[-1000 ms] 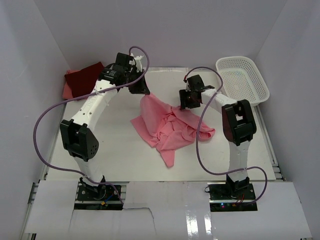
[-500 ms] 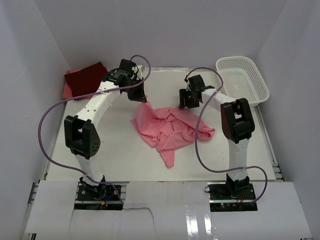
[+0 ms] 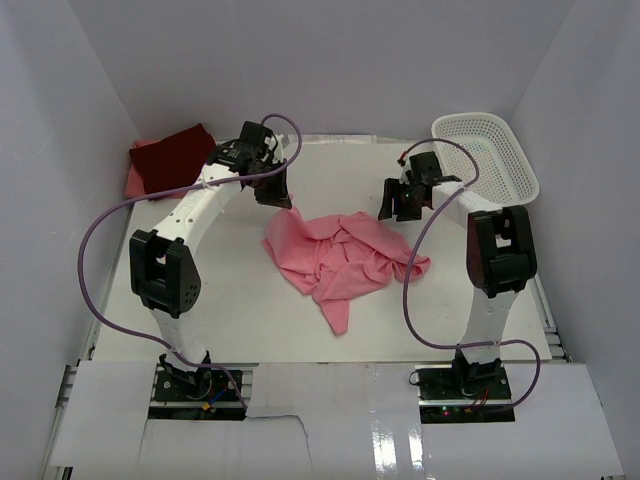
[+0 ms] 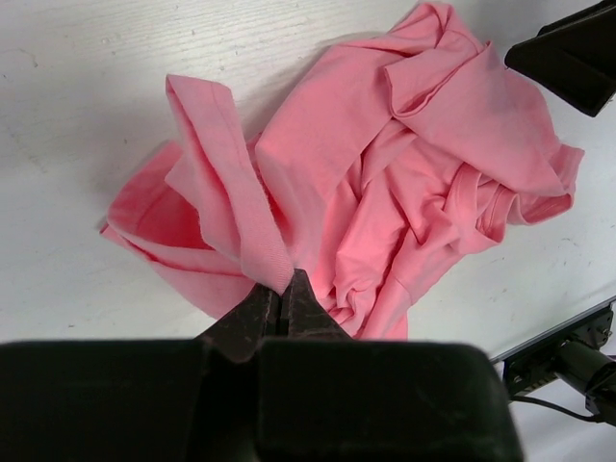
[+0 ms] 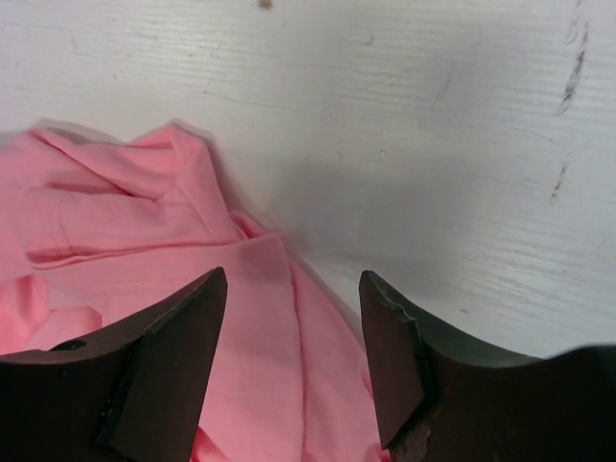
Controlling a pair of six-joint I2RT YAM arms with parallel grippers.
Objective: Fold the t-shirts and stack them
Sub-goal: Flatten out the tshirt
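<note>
The light pink t-shirt (image 3: 340, 260) lies crumpled in the middle of the table. My left gripper (image 3: 281, 196) is shut on a hem strip at its back left corner, which shows in the left wrist view (image 4: 231, 183) running up to the gripper (image 4: 280, 290). My right gripper (image 3: 402, 207) is open and empty, just above the shirt's back right edge (image 5: 125, 241), its fingers (image 5: 183, 337) apart over cloth and bare table. A dark maroon t-shirt (image 3: 170, 150) lies folded at the back left on a salmon pink one (image 3: 134, 181).
A white mesh basket (image 3: 486, 160) stands at the back right, close behind the right arm. White walls enclose the table on three sides. The right gripper's black body (image 4: 568, 58) shows in the left wrist view's top right corner.
My right gripper has moved right, off the shirt's middle toward its back right edge. My left gripper has lowered its held corner, and the shirt has sunk flatter.
</note>
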